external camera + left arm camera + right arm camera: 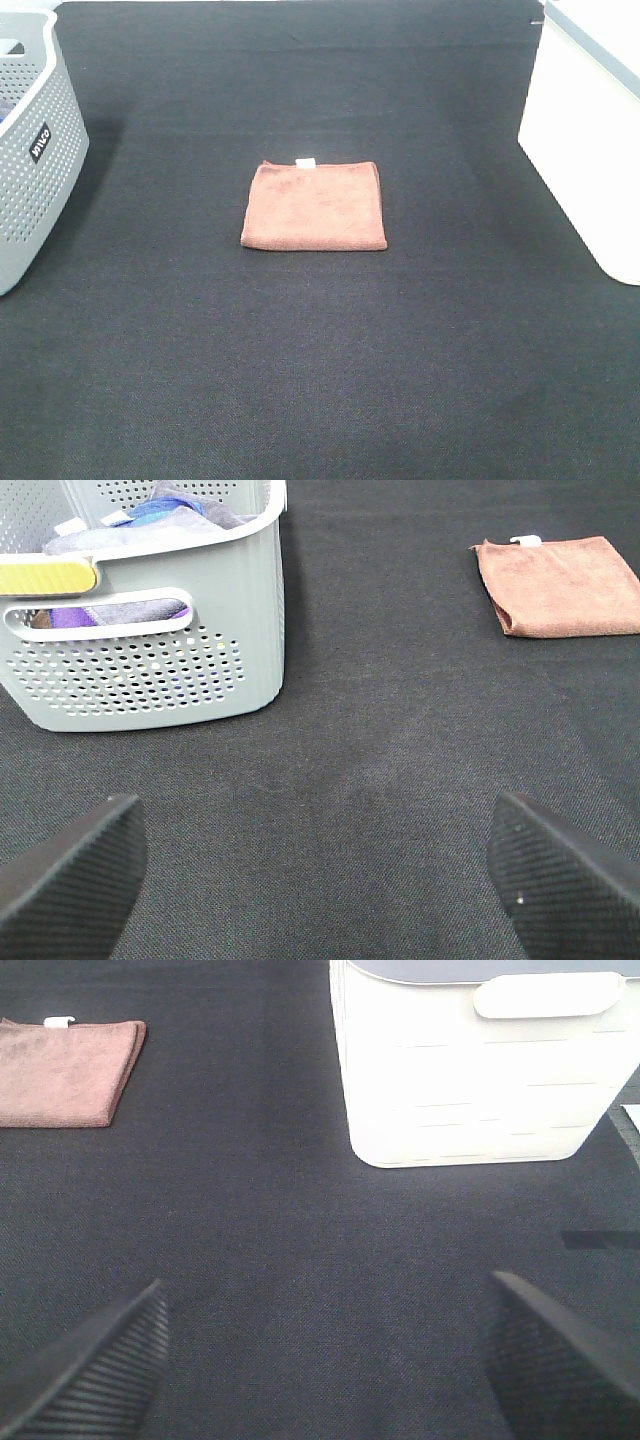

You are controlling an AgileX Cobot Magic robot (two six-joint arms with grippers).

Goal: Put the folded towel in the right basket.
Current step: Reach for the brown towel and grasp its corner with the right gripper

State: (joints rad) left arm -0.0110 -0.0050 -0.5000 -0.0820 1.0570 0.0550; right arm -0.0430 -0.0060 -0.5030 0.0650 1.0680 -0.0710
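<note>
The folded towel [314,205] is a rust-brown square with a tiny white tag on its far edge, lying flat in the middle of the black mat. It also shows in the left wrist view [560,585] and the right wrist view [65,1072]. The right basket [590,140] is white with smooth sides and a grey rim, at the right edge; the right wrist view shows its slotted wall [470,1080]. My left gripper [315,880] is open and empty above bare mat. My right gripper [325,1360] is open and empty, short of the white basket. Neither arm shows in the high view.
A grey dot-perforated basket [35,150] with a black label stands at the left edge; the left wrist view shows it [150,670] holding purple and grey cloths. The black mat [320,380] covers the whole table.
</note>
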